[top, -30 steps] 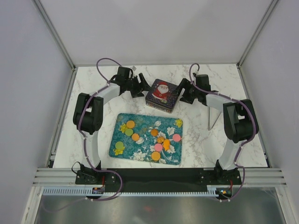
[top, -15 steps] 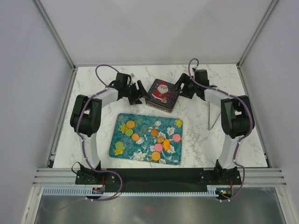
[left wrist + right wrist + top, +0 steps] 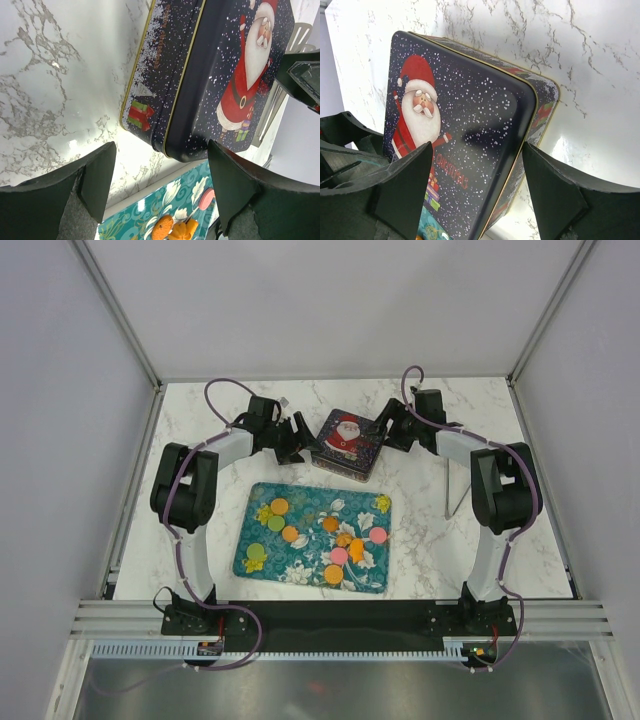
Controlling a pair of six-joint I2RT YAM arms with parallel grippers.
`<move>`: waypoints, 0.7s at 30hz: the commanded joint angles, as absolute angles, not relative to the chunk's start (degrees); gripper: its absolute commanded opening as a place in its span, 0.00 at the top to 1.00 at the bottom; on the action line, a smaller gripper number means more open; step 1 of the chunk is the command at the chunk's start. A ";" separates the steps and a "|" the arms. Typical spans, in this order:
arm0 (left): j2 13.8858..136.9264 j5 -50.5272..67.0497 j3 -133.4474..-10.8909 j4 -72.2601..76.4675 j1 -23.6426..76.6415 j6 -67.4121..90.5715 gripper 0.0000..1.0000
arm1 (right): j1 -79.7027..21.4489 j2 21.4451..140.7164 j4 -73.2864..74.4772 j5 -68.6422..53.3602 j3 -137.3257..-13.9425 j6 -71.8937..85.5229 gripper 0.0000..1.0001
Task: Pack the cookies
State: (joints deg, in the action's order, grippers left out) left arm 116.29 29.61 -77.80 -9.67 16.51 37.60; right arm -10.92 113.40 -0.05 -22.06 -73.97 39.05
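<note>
Several cookies, orange, pink, green and yellow, lie on a teal floral tray. Behind it stands a closed dark-blue Santa tin. My left gripper is open at the tin's left corner; in the left wrist view the tin lies ahead of my gripper, with cookies showing below. My right gripper is open at the tin's right corner; the right wrist view shows the lid between the fingers. Neither gripper holds anything.
Metal tongs lie at the right of the marble table. White walls enclose the table on three sides.
The left gripper has moved slightly toward the front of the table and the right one slightly toward the back since a second ago. In the last half second almost nothing moved. The tin and cookies stay put.
</note>
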 commanded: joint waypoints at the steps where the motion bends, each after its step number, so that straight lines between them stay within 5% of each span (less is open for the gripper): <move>1: 115.05 30.15 -77.52 -8.26 16.52 35.60 0.19 | -10.72 113.20 -3.16 -22.76 -75.50 39.81 0.20; 21: 115.93 30.15 -76.55 -8.26 16.44 35.60 0.19 | -10.99 108.46 -8.88 -24.52 -72.07 41.22 0.22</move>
State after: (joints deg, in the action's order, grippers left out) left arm 116.31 30.04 -77.34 -9.08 16.51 37.60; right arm -10.74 112.05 -4.32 -22.46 -71.96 40.56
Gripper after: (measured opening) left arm 0.812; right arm 0.777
